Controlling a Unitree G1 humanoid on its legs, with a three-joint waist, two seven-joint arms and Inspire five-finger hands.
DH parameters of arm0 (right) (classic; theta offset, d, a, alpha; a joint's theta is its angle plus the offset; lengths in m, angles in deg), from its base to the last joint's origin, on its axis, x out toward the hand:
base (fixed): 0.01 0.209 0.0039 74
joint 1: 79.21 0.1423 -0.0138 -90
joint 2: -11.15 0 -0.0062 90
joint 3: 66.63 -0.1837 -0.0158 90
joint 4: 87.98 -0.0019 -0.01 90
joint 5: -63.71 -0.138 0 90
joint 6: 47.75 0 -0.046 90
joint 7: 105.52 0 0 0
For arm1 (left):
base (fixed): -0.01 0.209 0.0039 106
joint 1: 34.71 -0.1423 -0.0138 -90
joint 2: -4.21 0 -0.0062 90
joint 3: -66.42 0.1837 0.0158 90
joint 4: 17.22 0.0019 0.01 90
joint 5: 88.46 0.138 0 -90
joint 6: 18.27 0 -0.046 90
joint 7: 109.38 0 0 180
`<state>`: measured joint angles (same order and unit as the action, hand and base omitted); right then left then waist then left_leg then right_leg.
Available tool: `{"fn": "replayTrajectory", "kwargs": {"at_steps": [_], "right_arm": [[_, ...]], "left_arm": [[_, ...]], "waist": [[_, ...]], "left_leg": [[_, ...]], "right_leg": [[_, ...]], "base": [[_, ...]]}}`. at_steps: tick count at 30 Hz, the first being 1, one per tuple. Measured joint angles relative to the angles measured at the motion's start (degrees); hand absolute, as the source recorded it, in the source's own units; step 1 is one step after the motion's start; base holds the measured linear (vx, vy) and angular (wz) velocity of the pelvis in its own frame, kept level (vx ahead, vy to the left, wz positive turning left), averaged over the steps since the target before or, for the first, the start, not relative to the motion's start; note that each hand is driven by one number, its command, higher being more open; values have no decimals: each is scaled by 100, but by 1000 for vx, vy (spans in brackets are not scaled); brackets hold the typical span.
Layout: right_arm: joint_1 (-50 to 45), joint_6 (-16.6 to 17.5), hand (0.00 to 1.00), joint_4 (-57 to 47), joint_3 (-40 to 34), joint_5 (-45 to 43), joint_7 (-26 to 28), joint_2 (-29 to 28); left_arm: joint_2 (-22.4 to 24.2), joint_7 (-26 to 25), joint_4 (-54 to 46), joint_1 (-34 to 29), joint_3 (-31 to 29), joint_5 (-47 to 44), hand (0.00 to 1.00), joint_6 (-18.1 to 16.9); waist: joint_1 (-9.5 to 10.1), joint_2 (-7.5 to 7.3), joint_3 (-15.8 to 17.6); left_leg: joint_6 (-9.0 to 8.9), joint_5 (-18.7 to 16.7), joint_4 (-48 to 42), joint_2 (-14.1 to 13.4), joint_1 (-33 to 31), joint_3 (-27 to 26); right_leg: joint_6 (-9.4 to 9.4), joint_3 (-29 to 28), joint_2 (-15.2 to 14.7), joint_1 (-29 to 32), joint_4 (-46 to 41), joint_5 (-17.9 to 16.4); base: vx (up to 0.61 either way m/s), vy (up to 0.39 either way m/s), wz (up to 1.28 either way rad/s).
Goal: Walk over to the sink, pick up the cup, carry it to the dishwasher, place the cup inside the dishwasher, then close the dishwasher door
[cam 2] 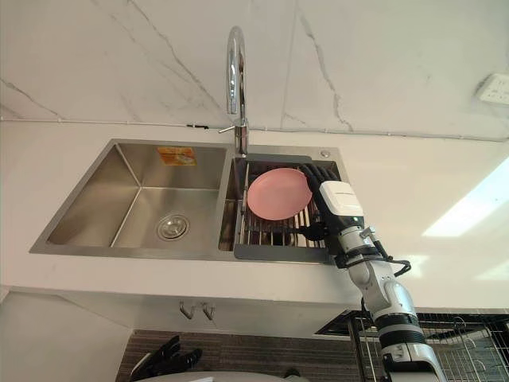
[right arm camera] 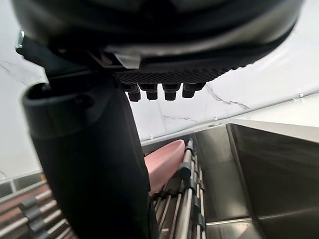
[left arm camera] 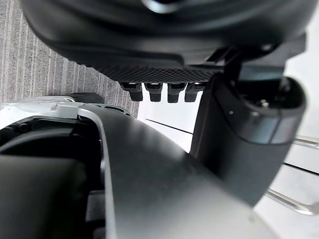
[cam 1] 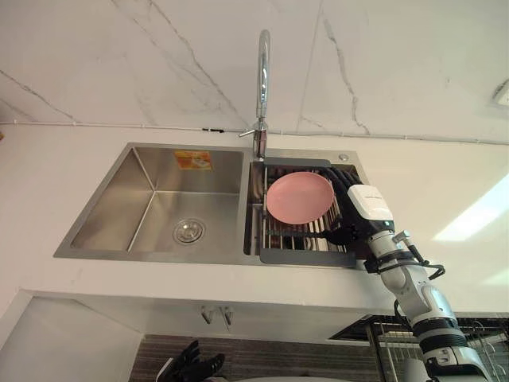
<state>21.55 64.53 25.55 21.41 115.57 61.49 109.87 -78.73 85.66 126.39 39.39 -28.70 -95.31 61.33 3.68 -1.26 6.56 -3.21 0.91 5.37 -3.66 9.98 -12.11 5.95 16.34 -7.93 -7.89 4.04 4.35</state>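
While the right hand (cam 1: 364, 208) is reaching in from the lower right of the frame, its fingers (cam 1: 343, 179) are lying straight and apart, clamped on nothing. They are stretching along the right edge of a pink dish (cam 1: 299, 197), with the thumb (cam 1: 342, 235) sitting near the dish's lower right rim. Contact can't be told.

The pink dish is resting tilted on a dark drying rack (cam 1: 306, 256), which is sitting across the right basin of the steel sink (cam 1: 159, 256), centre of frame. The right wrist view is showing the dish (right arm camera: 167, 159) lying on the rack bars just past the thumb.

The left basin is showing a round drain (cam 1: 189, 231). The tall curved faucet (cam 1: 262, 87) is standing behind the divider, upper centre.

The white counter (cam 1: 64, 183) is surrounding the sink.

The left hand (cam 1: 195, 362) is hanging low at the bottom edge, fingers loose and spread, holding nothing.

A wire basket (cam 2: 469, 342) is showing at lower right, below the counter edge.
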Motion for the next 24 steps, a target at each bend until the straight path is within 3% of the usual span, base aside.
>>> {"fn": "replayTrajectory", "kwargs": {"at_steps": [24], "right_arm": [[446, -437, 100, 792, 4, -16, -950, -6]], "left_arm": [[12, 5, -76, 0, 57, -2, 100, 5]], "waist": [[18, 68, 41]], "left_leg": [[51, 69, 0, 74, -136, 222]], "right_leg": [[14, 214, -76, 9, -1, -5]], "base": [[-17, -5, 4]]}}
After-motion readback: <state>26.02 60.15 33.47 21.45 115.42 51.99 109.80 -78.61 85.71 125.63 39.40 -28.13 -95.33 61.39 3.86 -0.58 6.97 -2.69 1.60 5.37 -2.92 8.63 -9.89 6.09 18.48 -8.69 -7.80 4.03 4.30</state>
